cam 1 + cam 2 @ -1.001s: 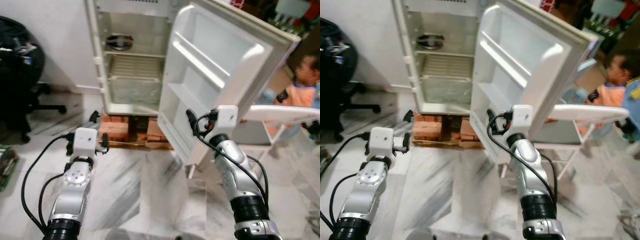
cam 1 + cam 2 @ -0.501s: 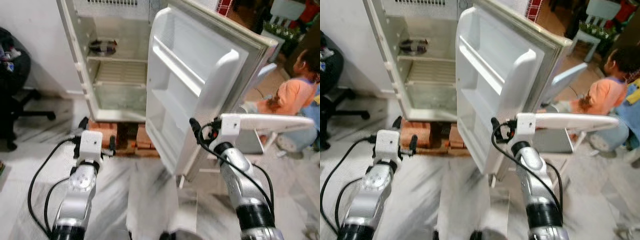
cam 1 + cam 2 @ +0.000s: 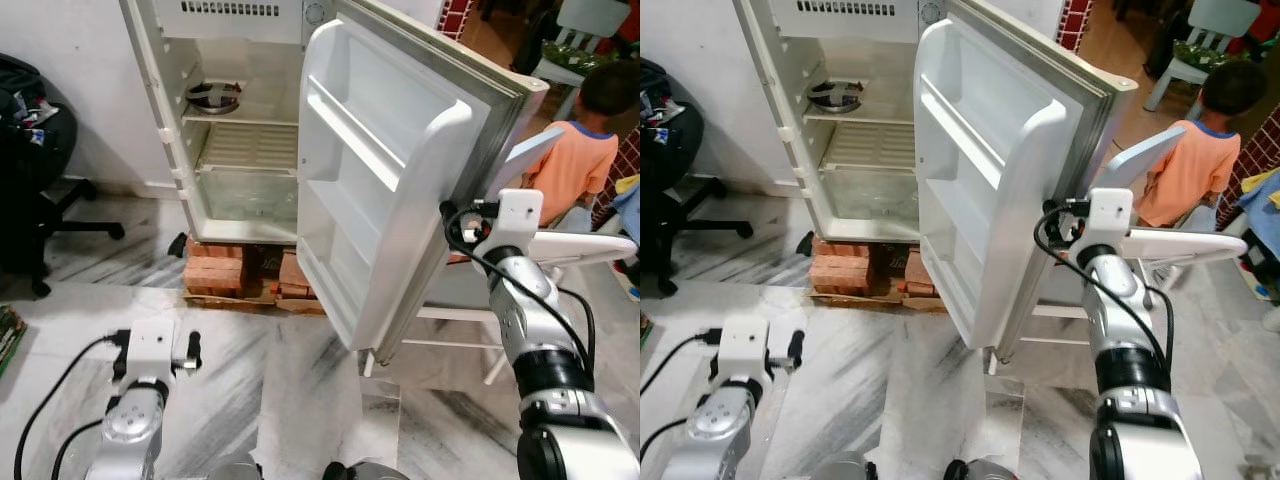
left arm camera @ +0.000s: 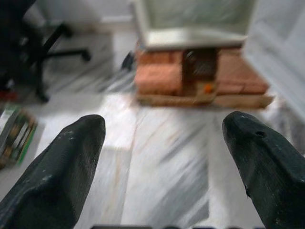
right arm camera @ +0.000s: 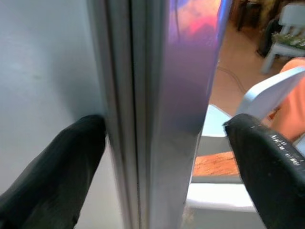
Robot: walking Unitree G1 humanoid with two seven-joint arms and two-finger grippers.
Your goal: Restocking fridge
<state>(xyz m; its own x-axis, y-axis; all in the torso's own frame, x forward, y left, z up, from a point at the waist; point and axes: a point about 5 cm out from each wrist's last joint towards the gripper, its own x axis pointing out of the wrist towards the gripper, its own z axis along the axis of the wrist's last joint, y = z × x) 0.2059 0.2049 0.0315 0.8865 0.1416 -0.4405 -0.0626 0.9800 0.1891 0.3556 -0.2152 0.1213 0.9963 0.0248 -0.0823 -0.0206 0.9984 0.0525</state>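
The fridge door (image 3: 400, 180) stands wide open, its outer edge between the right gripper (image 5: 162, 157)'s spread jaws, which have moved up to it. The left gripper (image 4: 164, 143) has dropped low over the floor (image 3: 300, 390), jaws open, empty.

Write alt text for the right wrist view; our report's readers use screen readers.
The right gripper is open, its two black fingers straddling the outer edge of the open fridge door, one finger on the door's white inner side, the other on the outer side. Past the door edge, a white chair stands blurred in the background.
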